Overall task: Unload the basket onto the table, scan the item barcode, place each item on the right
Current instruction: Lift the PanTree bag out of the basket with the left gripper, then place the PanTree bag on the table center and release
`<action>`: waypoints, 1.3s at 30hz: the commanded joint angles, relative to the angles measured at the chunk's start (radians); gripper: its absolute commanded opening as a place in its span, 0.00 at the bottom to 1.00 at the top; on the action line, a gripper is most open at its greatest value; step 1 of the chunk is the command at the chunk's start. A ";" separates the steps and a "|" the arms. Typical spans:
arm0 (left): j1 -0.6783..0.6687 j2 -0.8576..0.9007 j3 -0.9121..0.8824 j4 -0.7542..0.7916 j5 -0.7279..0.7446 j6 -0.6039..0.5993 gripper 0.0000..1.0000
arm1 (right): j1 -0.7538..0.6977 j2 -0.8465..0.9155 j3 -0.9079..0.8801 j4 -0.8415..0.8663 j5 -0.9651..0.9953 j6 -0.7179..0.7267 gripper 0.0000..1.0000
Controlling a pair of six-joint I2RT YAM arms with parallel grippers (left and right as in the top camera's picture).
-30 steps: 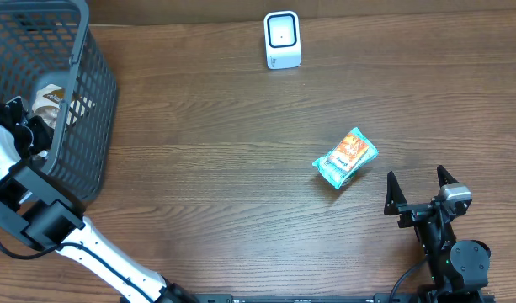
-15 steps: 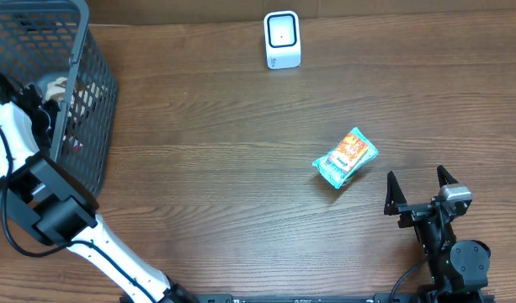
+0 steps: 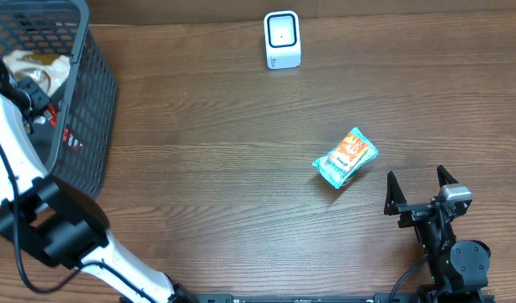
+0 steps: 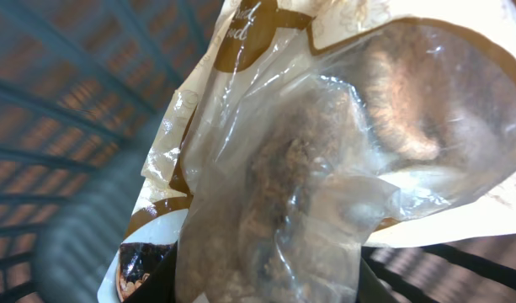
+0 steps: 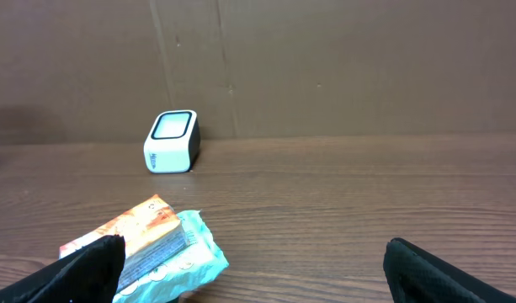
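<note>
Holding a clear snack bag [image 4: 325, 151] in the closed left fingers [image 3: 39, 93], at the basket [image 3: 89, 109] rim; right fingers [image 3: 392, 198] spread wide, empty. Not scanned yet; scanner [image 3: 282, 39] well right of the basket.

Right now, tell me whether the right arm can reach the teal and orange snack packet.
Probably yes: the right gripper is open, and the teal and orange snack packet lies close ahead on the wooden table, with nothing between them.
</note>
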 commanded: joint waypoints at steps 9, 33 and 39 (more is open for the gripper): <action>-0.299 -0.487 0.010 -0.183 -0.077 -0.124 0.04 | -0.006 -0.011 -0.010 0.006 0.001 -0.001 1.00; -0.792 -0.467 -0.877 0.111 -0.214 -0.530 0.04 | -0.006 -0.011 -0.010 0.006 0.001 -0.001 1.00; -0.805 -0.467 -1.043 0.274 -0.197 -0.529 0.53 | -0.006 -0.011 -0.010 0.006 0.001 -0.001 1.00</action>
